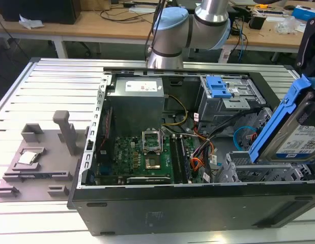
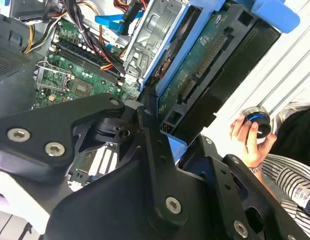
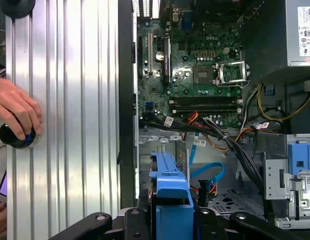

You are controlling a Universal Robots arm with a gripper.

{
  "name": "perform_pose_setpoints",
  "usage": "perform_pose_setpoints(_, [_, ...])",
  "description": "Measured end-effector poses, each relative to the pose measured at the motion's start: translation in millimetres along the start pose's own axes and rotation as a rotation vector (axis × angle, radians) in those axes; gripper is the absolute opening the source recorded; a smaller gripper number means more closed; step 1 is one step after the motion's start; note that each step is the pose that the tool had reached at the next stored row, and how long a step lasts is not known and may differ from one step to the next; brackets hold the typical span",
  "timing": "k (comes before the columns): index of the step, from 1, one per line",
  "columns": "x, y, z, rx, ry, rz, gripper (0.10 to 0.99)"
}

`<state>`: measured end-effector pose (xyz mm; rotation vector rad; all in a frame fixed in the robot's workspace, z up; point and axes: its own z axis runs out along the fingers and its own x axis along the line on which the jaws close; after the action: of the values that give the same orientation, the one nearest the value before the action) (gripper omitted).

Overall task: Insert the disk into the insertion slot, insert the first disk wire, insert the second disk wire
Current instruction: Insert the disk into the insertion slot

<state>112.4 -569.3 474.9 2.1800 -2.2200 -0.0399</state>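
The disk [image 1: 294,134], a silver drive with a white-and-blue label in a bright blue carrier, hangs tilted at the open computer case's right end in the exterior view. Its lower edge is just above the insertion slot [image 1: 259,173], a silver perforated bay. My gripper [image 3: 170,220] is shut on the disk's blue carrier [image 3: 170,187]. In the second wrist view the disk's green circuit-board underside [image 2: 195,75] faces the camera, with a black finger [image 2: 144,117] against the carrier's edge. A loose blue flat cable [image 3: 207,172] curls inside the case beside the bay, and orange-red wires [image 1: 198,163] lie nearby.
A grey cage with a blue lever [image 1: 218,87] sits behind the bay, with the power supply [image 1: 137,94] and motherboard [image 1: 142,152] further along. A grey fixture [image 1: 40,152] lies on the slatted table at the exterior view's left. A person's hand [image 3: 14,112] rests on a black knob beside the case.
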Motion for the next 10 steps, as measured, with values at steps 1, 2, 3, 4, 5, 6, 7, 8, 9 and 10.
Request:
perform_pose_setpoints(1, [0.0,0.0,1.0,0.0,-0.0001,0.0,0.365])
perform_pose_setpoints(2, [0.0,-0.1,2.2,0.0,0.0,0.0,0.365])
perform_pose_setpoints(3, [0.0,-0.1,3.8,0.0,-0.0001,0.0,0.365])
perform_pose_setpoints(4, [0.0,-0.2,5.4,0.0,-0.0001,0.0,0.365])
perform_pose_setpoints(5, [0.0,-0.2,6.1,0.0,-0.0002,0.0,0.365])
perform_pose_setpoints(6, [0.0,-0.3,6.5,0.0,-0.0001,0.0,0.365])
perform_pose_setpoints(7, [0.0,-0.3,7.9,0.0,-0.0002,0.0,0.365])
perform_pose_setpoints(8, [0.0,-0.3,8.9,0.0,-0.0002,0.0,0.365])
perform_pose_setpoints(9, [-0.1,-0.4,9.4,0.0,-0.0001,0.0,0.365])
perform_pose_setpoints(10, [0.0,-0.4,9.9,0.0,-0.0001,0.0,0.365])
